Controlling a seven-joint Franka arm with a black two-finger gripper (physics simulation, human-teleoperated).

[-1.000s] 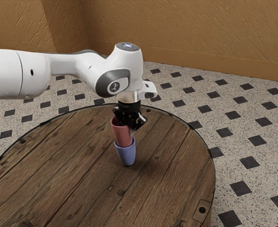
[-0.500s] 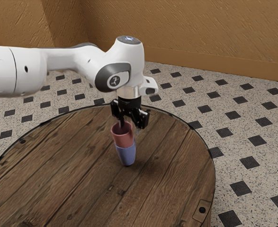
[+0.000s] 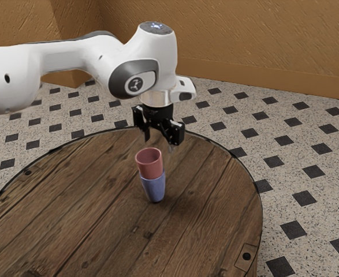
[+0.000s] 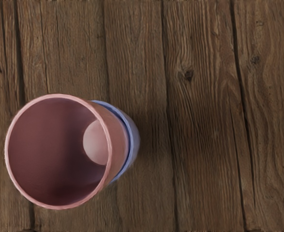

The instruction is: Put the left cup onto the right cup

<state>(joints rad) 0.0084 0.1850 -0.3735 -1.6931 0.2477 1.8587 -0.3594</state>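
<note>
A pink cup [image 3: 149, 163] stands nested upright in a blue cup [image 3: 153, 188] near the middle of the round wooden table [image 3: 88, 225]. My gripper [image 3: 159, 138] hangs open just above the pink cup's rim, a little toward the exterior view's right, touching neither cup. From the wrist view I look down into the pink cup [image 4: 59, 150], with the blue cup's rim [image 4: 130, 137] peeking out beside it.
The table's dark rim [image 3: 256, 196] curves round on the exterior view's right, with a metal bracket [image 3: 247, 255] at its front edge. Checkered tile floor [image 3: 290, 138] and a tan wall [image 3: 244, 34] lie beyond.
My gripper has let go of the pink cup and risen above it. The pink cup now stands straight in the blue cup.
</note>
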